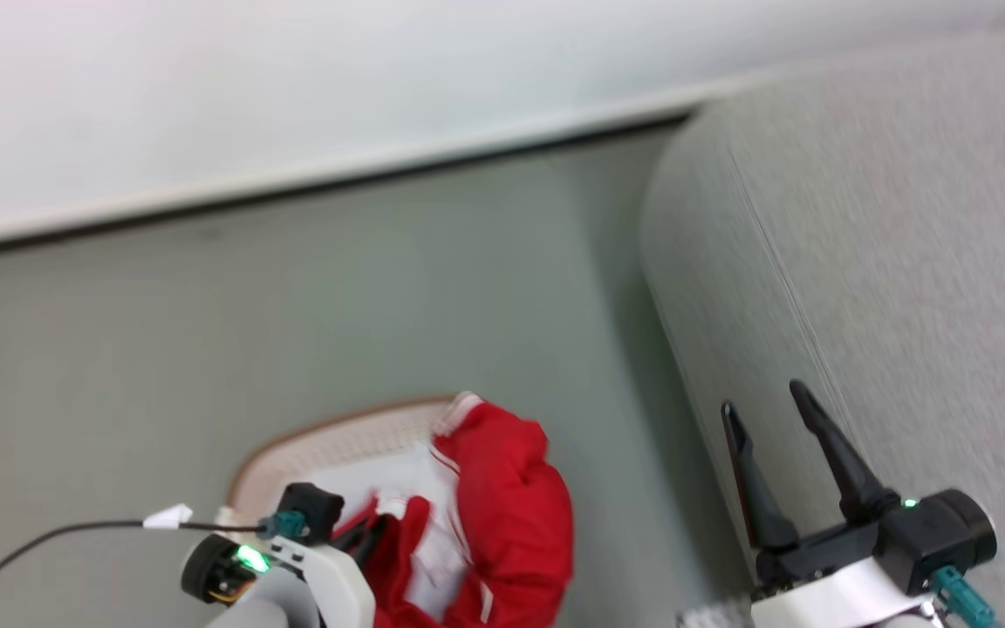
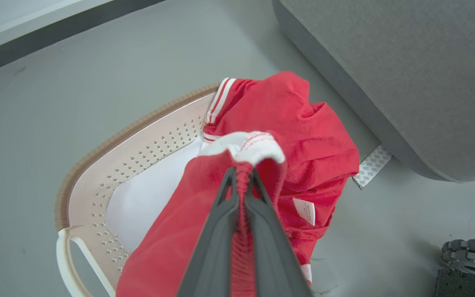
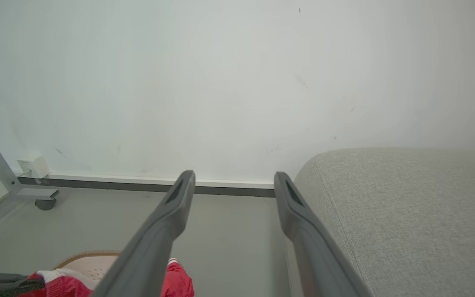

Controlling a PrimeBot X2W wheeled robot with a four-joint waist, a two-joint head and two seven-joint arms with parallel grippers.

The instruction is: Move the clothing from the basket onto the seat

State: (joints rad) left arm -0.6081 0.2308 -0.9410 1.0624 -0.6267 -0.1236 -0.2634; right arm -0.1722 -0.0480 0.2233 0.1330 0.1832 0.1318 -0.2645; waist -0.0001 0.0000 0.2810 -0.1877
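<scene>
Holding: left gripper (image 2: 242, 171) clamped tight on a bunched fold of the red clothing (image 2: 167, 243), white hem poking out just past my tips.
Held piece: trails back from the pinch along my fingers, long axis from tips down toward the basket (image 2: 146, 144); can't tell if its tail touches the basket.
Other piece: second red garment (image 2: 303, 132) sits just beyond and right of my left tips, heaped over the basket's far-right rim.
Seat: grey seat (image 2: 406, 70) lies right of and beyond my left jaws, a strip of floor (image 2: 221, 41) between it and the basket; its near edge runs away from me.
Spare arm: right gripper (image 1: 761, 395) has jaws wide, nothing between them, tips at the seat's near edge, pointing along it.
Nearer arm: right is closer to the seat, but left has the cloth.
Progress: my read, 1 of 2 pieces gripped, 0 on the seat.
Next move: my guess, swing left jaws right and forward over the floor strip, tail clear of rim and seat edge.
Risk: tail could drag the other piece or catch the rim.
</scene>
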